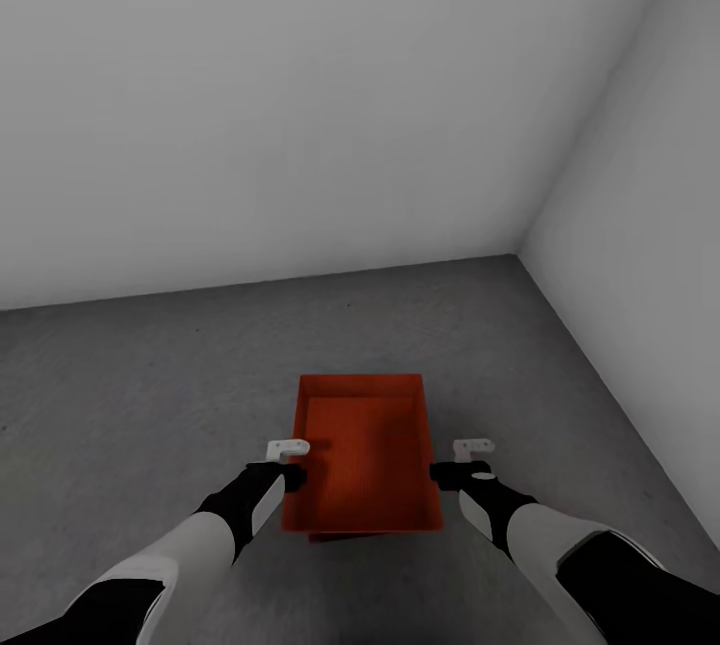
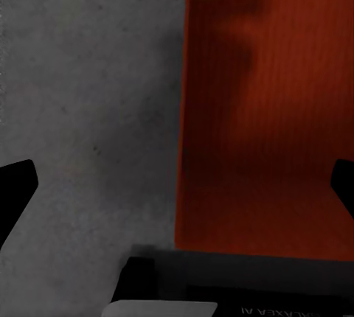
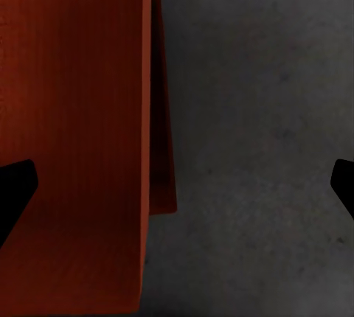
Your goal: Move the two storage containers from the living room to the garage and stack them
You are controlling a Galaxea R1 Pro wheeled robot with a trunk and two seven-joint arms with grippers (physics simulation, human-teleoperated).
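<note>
1. Both forearms reach in from the near edge of the head view, white and black sleeves ending at the orange-red storage container (image 1: 365, 455), which serves as landmark for everything below
2. Left claw (image 1: 290, 465) sits at the container's left long wall, about midway along it, with a white bracket just above the black wrist
3. Right claw (image 1: 462, 465) sits at the container's right long wall, opposite the left one, and also carries a white bracket
4. Seen from the left wrist, the left claw's dark fingertips (image 2: 16, 184) stand wide apart, one over the floor and one over the red wall (image 2: 265, 110), so this claw is released and straddles the rim
5. Seen from the right wrist, the right claw's fingertips (image 3: 15, 184) are likewise spread, released, with the red wall (image 3: 74, 125) toward one finger and bare concrete toward the other
6. A second red edge (image 1: 345, 534) peeps out under the container's near end; in the right wrist view a second red wall (image 3: 164, 133) lies just behind the first, so a lower container seems to lie beneath, though its outline is mostly hidden
7. Dark grey speckled floor (image 1: 150, 395) spreads on all sides of the container
8. Pale grey walls (image 1: 300, 95) rise beyond the container's far end and to its right, meeting in a corner (image 1: 520, 250)
</note>
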